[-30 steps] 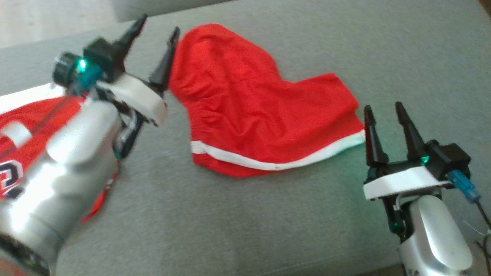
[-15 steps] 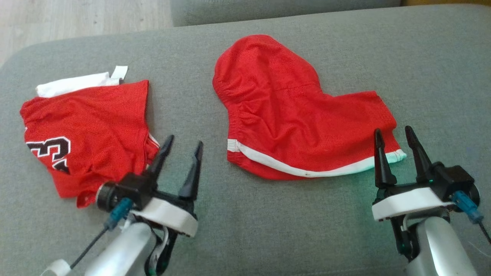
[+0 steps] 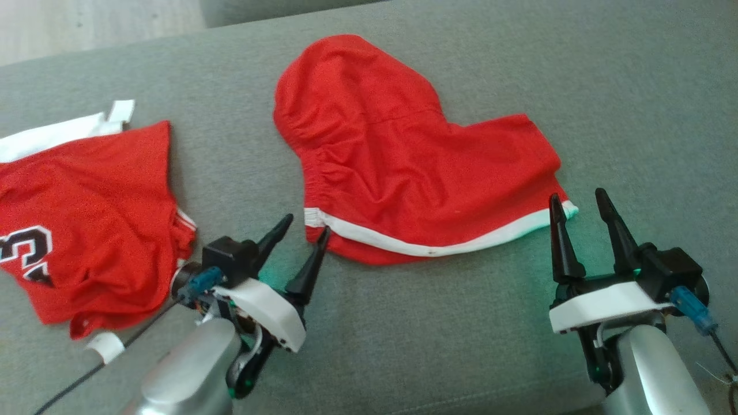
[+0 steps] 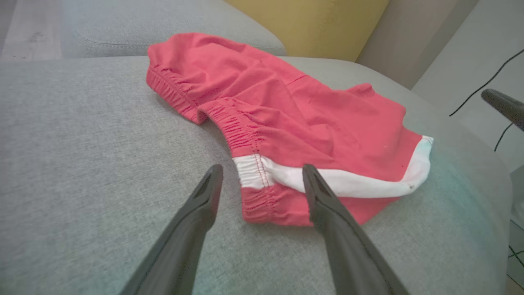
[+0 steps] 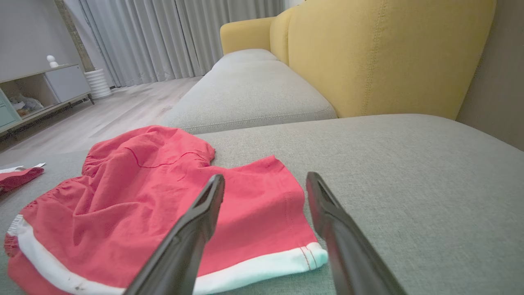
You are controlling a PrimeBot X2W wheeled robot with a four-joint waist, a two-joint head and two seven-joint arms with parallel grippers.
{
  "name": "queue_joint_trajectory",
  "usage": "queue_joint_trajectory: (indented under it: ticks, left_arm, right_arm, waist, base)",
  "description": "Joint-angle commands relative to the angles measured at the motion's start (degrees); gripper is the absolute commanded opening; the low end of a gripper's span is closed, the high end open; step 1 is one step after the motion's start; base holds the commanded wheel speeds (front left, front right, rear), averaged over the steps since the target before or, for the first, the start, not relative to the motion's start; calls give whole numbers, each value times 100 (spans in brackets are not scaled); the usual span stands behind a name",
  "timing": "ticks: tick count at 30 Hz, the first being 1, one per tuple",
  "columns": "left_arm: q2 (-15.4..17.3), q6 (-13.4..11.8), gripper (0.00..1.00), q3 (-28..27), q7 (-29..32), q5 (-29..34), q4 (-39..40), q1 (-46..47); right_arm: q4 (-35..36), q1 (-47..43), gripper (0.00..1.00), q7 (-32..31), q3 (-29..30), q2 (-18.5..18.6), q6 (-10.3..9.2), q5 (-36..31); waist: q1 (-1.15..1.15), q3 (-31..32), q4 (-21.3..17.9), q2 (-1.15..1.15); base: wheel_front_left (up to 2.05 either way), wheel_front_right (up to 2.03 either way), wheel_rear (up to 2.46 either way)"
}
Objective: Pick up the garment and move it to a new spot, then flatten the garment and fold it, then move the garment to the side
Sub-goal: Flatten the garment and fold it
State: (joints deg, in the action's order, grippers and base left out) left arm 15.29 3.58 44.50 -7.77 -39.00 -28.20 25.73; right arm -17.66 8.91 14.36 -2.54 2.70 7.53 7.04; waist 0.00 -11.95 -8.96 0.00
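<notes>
Crumpled red fabric shorts (image 3: pixel 403 167) with a white stripe lie on the grey sofa cushion (image 3: pixel 432 323). The left end effector (image 3: pixel 307 223) and the right end effector (image 3: pixel 577 194) are released and empty at the near corners. Risk: gripping a single layer would leave the shorts bunched. Compared with the earlier frame, the left end effector stands nearer the waistband corner.

shorts (image 3: pixel 403 173): thin cloth, matt, pretty crinkly
sofa cushion (image 3: pixel 450 346): woven fabric, matt, bit rough
jersey (image 3: pixel 86 230): matt cloth, rumpled
</notes>
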Motion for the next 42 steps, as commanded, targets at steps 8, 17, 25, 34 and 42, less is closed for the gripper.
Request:
queue_joint_trajectory:
  ticks: [8,17,25,34,42]
  left_arm:
    - [101,111,100,-199,61,-77,-397,575]
    - [93,247,0,-124,-78,-131,-530,723]
    - [169,263,0,-8,-331,-37,-180,571]
    - [265,109,0,205,-352,192,434,394]
    - [353,35,0,337,-296,310,746,344]
  right_arm:
    - [210,200,100,63,-154,18,-4,124]
    - [135,215,100,63,-88,18,-4,125]
    - [-422,206,100,63,209,18,-4,-136]
    - [-1107,453,100,-198,608,18,-4,-399]
    - [-1794,950,100,-597,727,18,-4,-702]
  waist:
    - [0,-208,-292,0]
    - [0,-248,-361,0]
    - [0,-29,-246,0]
    - [0,117,-10,0]
    - [0,59,165,0]
  base:
    - [0,0,0]
    - [0,0,0]
    - [0,0,0]
    - [0,0,0]
    - [0,0,0]
